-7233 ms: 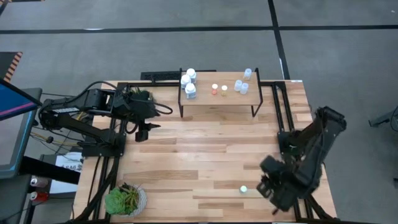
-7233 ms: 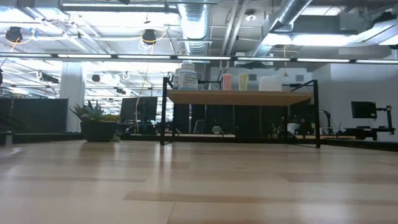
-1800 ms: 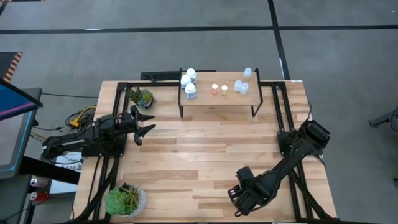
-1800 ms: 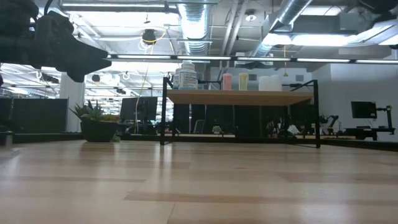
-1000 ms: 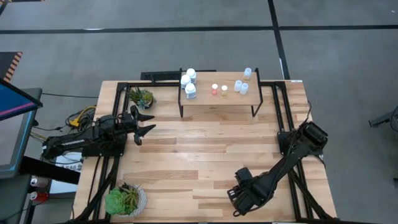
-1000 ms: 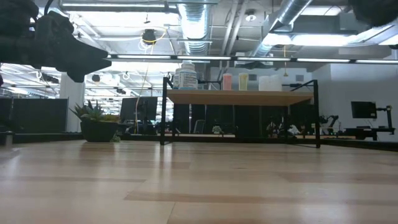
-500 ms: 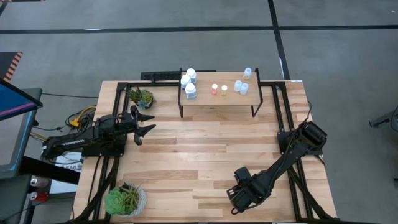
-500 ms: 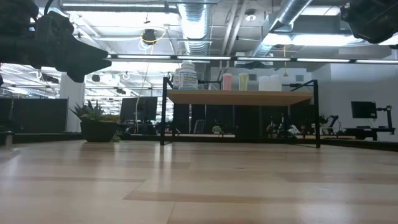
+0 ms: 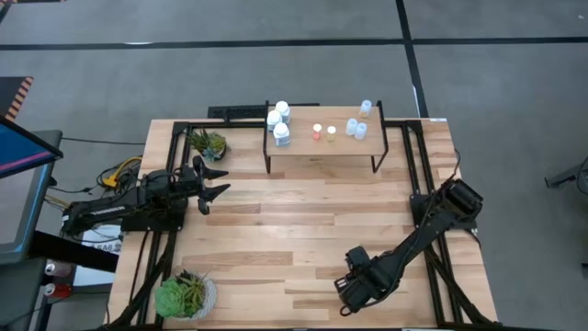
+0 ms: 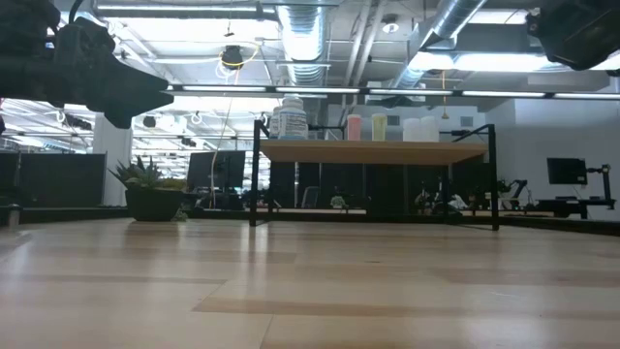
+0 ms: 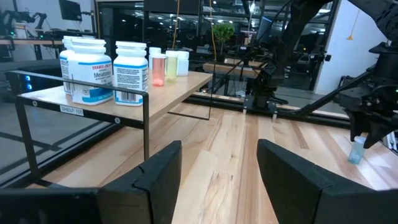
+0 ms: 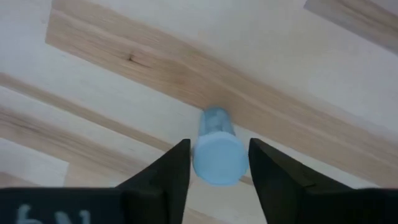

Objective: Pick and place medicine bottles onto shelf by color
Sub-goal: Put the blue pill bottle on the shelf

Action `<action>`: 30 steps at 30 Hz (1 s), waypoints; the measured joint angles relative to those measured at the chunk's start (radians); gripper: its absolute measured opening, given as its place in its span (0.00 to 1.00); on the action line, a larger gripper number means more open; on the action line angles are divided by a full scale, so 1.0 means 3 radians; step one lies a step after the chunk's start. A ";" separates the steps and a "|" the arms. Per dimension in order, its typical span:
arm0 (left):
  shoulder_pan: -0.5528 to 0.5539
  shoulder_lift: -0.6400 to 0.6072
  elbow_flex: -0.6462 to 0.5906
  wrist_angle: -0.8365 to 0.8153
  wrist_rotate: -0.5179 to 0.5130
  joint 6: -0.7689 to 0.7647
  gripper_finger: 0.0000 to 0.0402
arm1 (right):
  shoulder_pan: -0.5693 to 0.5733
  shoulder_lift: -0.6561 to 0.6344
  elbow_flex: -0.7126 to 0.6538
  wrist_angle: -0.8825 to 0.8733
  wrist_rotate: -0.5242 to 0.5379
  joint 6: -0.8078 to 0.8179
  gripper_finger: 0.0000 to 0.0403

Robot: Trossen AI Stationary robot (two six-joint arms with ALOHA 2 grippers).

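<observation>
A small pale-blue medicine bottle [image 12: 216,122] with a pale cap stands near the table's front edge, right of the middle, and shows again in the left wrist view [image 11: 356,151]. My right gripper [image 9: 355,287] points down over it and is closing on it. The shelf [image 9: 322,147] stands at the table's far edge on black legs. It carries three white bottles [image 9: 277,122] on its left, two small reddish and yellowish ones [image 9: 323,132] in the middle and pale-blue ones [image 9: 358,123] on its right. My left gripper [image 11: 217,165] waits open and level at the table's left side. My right gripper has the pale-blue bottle's cap [image 12: 217,167] loose between its two fingers [image 12: 177,171], one on each side. The fingers come from above, pointing down. The bottle is upright below them. Whether its base rests on the table I cannot tell.
One green potted plant [image 9: 208,142] stands at the far left beside the shelf, another [image 9: 185,296] at the near left corner. A black power strip [image 9: 237,112] lies behind the shelf. Bare planks [image 9: 294,221] stretch between the shelf and my right gripper.
My right arm has come a little lower into the low view's upper right corner. Its gripper stays over the same spot near the table's front edge.
</observation>
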 joint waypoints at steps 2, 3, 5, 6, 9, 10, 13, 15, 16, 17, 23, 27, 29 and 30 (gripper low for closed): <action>0.0000 0.0000 0.0000 0.0000 0.0000 0.0000 0.49 | -0.0018 0.0000 0.0000 -0.0003 0.0000 -0.0004 0.41; 0.0000 0.0000 0.0000 0.0000 0.0001 0.0000 0.49 | -0.0019 -0.0001 0.0000 -0.0002 0.0000 -0.0004 0.39; 0.0000 0.0001 0.0000 0.0000 0.0001 0.0000 0.49 | -0.0034 -0.0004 0.0000 -0.0001 0.0000 -0.0004 0.35; 0.0000 0.0001 0.0000 0.0000 0.0000 0.0000 0.49 | -0.0038 -0.0004 0.0000 0.0000 0.0000 -0.0004 0.33; 0.0000 0.0001 0.0000 0.0000 0.0001 0.0000 0.49 | -0.0068 -0.0018 0.0000 0.0025 -0.0001 -0.0086 0.30; 0.0000 0.0001 0.0000 0.0000 0.0000 0.0000 0.49 | -0.0085 -0.0029 0.0000 0.0037 -0.0009 -0.0129 0.30; 0.0000 0.0001 0.0000 0.0000 0.0001 0.0000 0.49 | -0.0160 -0.0115 0.0000 0.0055 -0.0042 -0.0248 0.30; 0.0000 0.0001 0.0000 0.0000 0.0001 0.0000 0.49 | -0.0226 -0.0205 0.0000 0.0036 -0.0071 -0.0353 0.31; 0.0000 0.0001 0.0000 0.0000 0.0001 0.0000 0.49 | -0.0263 -0.0259 0.0000 0.0028 -0.0071 -0.0410 0.30; 0.0000 0.0000 -0.0001 0.0000 0.0000 0.0000 0.49 | -0.0309 -0.0323 0.0000 0.0010 -0.0071 -0.0467 0.30; 0.0000 0.0000 -0.0001 0.0000 0.0000 0.0000 0.49 | -0.0686 -0.0742 0.0001 -0.0258 -0.0063 -0.0895 0.30; 0.0000 0.0000 0.0000 0.0000 0.0001 0.0000 0.49 | -0.1085 -0.0969 0.0001 -0.0423 -0.0062 -0.1257 0.30; 0.0000 0.0000 0.0000 0.0000 0.0000 0.0000 0.49 | -0.1297 -0.1038 0.0041 -0.0519 -0.0062 -0.1440 0.30; 0.0000 0.0000 0.0000 0.0000 0.0001 0.0000 0.49 | -0.1404 -0.1050 0.0098 -0.0589 -0.0058 -0.1539 0.30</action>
